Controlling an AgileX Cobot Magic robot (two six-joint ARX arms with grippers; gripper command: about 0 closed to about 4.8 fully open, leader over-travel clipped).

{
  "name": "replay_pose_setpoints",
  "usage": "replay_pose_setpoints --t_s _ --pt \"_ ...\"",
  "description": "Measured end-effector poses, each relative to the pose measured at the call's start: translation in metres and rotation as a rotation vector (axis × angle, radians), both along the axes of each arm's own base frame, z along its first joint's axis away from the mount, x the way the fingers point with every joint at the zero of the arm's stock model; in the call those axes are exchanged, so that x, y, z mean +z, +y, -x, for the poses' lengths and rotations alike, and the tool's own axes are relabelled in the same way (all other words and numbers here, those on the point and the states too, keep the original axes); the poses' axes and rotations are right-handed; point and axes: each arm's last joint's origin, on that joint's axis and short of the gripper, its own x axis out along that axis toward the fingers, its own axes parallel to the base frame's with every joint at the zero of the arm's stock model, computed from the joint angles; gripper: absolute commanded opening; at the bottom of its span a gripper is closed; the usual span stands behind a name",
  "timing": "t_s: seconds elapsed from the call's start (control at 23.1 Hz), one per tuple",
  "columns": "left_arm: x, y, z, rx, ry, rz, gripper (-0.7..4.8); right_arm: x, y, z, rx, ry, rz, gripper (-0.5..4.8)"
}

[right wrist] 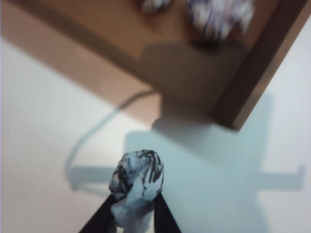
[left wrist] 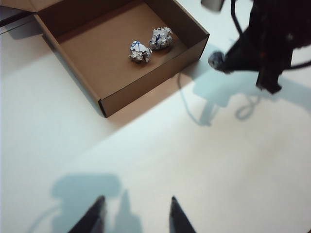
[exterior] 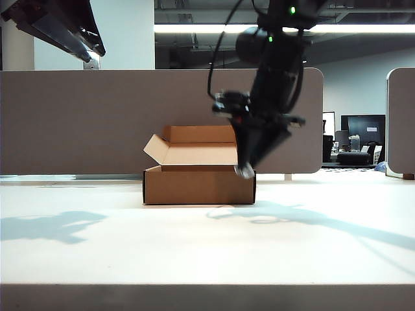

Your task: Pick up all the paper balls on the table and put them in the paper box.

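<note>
Bare table [exterior: 194, 253] lies in front, and beyond it the right gripper [right wrist: 134, 213], clamped on a paper ball [right wrist: 137, 177], hangs just outside the box [exterior: 198, 185] corner, two balls [left wrist: 149, 44] inside; left gripper [left wrist: 134, 213] open, far off.

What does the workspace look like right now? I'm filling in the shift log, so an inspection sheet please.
Surface: off-white table, smooth, shadowed.
Job's things: paper box open; two paper balls inside; third paper ball held.
Clutter: nothing seen.
Grippers: right gripper shut on the third ball, by the box's corner, above the table; left gripper open, empty, above bare table.
Cables: black cable loops along the right arm.
Surroundings: grey-brown partition, office behind.
</note>
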Motion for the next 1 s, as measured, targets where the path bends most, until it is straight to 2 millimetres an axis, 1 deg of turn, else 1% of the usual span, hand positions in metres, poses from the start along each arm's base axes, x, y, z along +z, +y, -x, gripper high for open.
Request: replay_pose_setpoints --t_s 0.17,0.3,0.39,0.43,0.48,0.52,0.56,0.61,0.69,0.74,0.95,1.0 --pt "0.000 0.000 0.000 0.000 -0.001 0.001 1.60 0.023 0.003 -0.007 0.000 -0.082 -0.039 1.12" --pt "0.000 0.000 0.000 0.000 -0.004 0.002 1.60 0.041 0.007 -0.016 -0.001 -0.207 -0.099 1.13" --pt "0.000 0.000 -0.001 0.000 -0.007 0.002 1.54 0.049 0.010 -0.022 -0.001 -0.286 -0.136 1.17" --pt "0.001 0.000 -0.001 0.000 -0.008 0.003 1.52 0.050 0.012 -0.025 -0.001 -0.315 -0.150 1.71" --pt "0.001 0.000 -0.001 0.001 -0.011 0.004 1.52 0.047 0.015 -0.033 0.000 -0.365 -0.175 2.09" --pt "0.001 0.000 -0.001 0.003 -0.010 0.005 1.52 0.043 0.017 -0.037 0.000 -0.374 -0.179 2.88" --pt "0.001 0.000 -0.001 0.007 -0.012 0.003 1.52 0.037 0.019 -0.041 -0.001 -0.379 -0.181 3.44" --pt "0.001 0.000 -0.001 0.013 -0.016 0.001 1.52 0.031 0.021 -0.044 -0.001 -0.375 -0.179 3.85" --pt "0.002 0.000 -0.002 0.024 -0.024 -0.005 1.52 0.024 0.021 -0.046 -0.001 -0.363 -0.174 3.91" --pt "0.002 0.000 -0.002 0.026 -0.025 -0.005 1.51 0.024 0.022 -0.046 -0.002 -0.364 -0.176 3.91" --pt "0.004 0.000 -0.004 0.030 -0.061 0.004 1.46 0.042 0.020 -0.042 -0.001 -0.418 -0.202 3.90" --pt "0.005 -0.001 -0.004 0.031 -0.067 0.006 0.95 0.045 0.019 -0.041 -0.001 -0.424 -0.203 3.86"
